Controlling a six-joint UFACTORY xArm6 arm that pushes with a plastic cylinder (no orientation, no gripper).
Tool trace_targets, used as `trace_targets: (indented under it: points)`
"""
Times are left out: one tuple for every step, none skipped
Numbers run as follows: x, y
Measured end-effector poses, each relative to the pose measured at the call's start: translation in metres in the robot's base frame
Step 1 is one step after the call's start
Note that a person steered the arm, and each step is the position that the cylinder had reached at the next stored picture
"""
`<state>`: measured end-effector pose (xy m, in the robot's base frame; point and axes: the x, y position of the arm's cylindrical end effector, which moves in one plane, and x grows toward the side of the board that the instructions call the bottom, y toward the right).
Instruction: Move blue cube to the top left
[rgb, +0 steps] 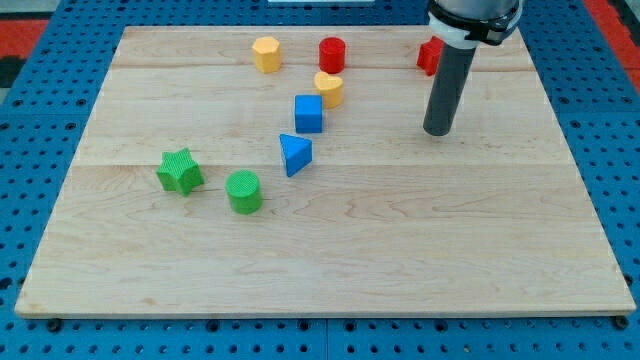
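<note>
Blue cube (308, 113) sits a bit above centre of the board (330, 240), nowhere near the upper-left corner, so I judge the task barely started, if at all. My tip (437, 131) is down on the wood well to the right of the cube, apart from it, touching no block. No fingers on this rig, just the bare rod, so nothing to open or close and nothing held. Yellow heart (329, 89) is just up-right of the cube, close, maybe touching, can't tell. Blue triangle (295, 155) just below it. Yellow block (266, 54) and red cylinder (332, 54) along the top, another red block (430, 55) partly hidden behind the rod. Green star (180, 171) and green cylinder (244, 191) lower left, out of the way. Left to do: get my tip to the cube's lower-right side and push it up-left; the yellow block sits near that path, so it may get bumped.
</note>
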<state>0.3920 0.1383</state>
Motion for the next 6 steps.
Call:
trace_targets:
  points:
    - [0.0,0.0]
    - [-0.001,-0.016]
    - [-0.002,-0.014]
    - [0.001,-0.013]
    - [0.001,-0.004]
    - [-0.007,-0.027]
